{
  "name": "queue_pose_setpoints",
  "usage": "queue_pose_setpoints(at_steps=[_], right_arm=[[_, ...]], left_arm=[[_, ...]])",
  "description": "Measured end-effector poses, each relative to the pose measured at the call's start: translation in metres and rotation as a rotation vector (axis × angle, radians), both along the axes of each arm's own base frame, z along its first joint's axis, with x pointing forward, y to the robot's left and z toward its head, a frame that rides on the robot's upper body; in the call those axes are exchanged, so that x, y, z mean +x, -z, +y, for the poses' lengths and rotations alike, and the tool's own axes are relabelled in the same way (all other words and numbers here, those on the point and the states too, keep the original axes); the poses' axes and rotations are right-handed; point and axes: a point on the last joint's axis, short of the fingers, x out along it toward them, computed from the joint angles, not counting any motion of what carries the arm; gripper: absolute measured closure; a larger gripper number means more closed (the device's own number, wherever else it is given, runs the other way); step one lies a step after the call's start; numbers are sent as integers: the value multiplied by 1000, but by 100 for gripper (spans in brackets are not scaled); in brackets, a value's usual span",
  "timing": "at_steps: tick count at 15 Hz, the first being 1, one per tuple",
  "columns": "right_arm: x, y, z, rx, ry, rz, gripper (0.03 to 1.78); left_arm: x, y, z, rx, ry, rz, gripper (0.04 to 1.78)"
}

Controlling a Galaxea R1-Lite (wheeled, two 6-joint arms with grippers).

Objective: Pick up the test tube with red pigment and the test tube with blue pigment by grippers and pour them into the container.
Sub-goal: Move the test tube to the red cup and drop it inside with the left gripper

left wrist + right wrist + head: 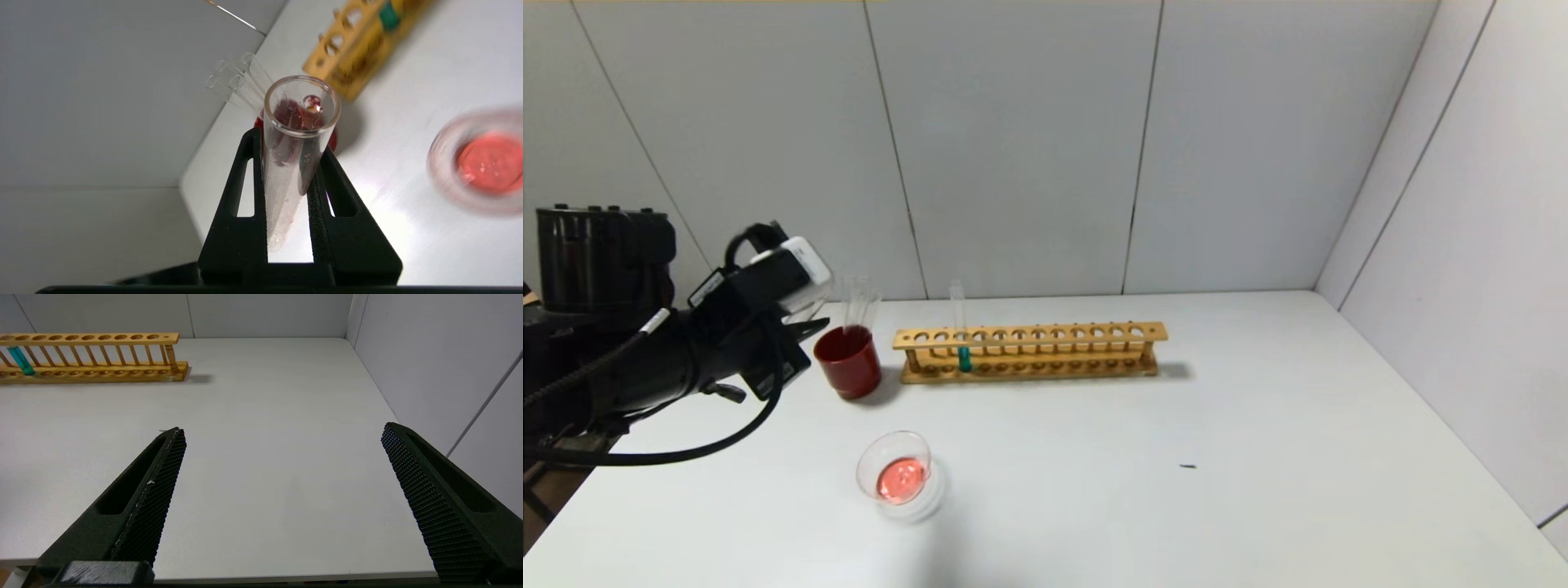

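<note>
Gripper on our left arm (291,163) is clamped on the test tube with red pigment (296,147), now nearly drained, only red streaks and a droplet clinging inside, held just beside the dark red cup (848,361). Our right gripper (282,465) hangs idle over the bare white surface (1258,457), its jaws spread wide apart. Nearest us on the surface sits the container (894,474), a low glass dish already holding red liquid. Farther back, the wooden rack (1029,353) keeps the test tube with blue pigment (962,335) upright in a hole near its left end. We judge that tube light, slippery and fragile; we would take it gently on the bare glass above the rack.
</note>
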Motion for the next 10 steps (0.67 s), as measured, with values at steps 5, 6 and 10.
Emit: queue_pose_setpoints(at_steps=[5,6,10], right_arm=[[0,0,0,0,0,0,6],[0,0,0,0,0,0,6],[0,0,0,0,0,0,6]], left_arm=[[16,-27,37,-552,-121,-4,149],[22,-31,42,-592,-122,-14,149],[60,-23,51,-613,-133,-24,149]])
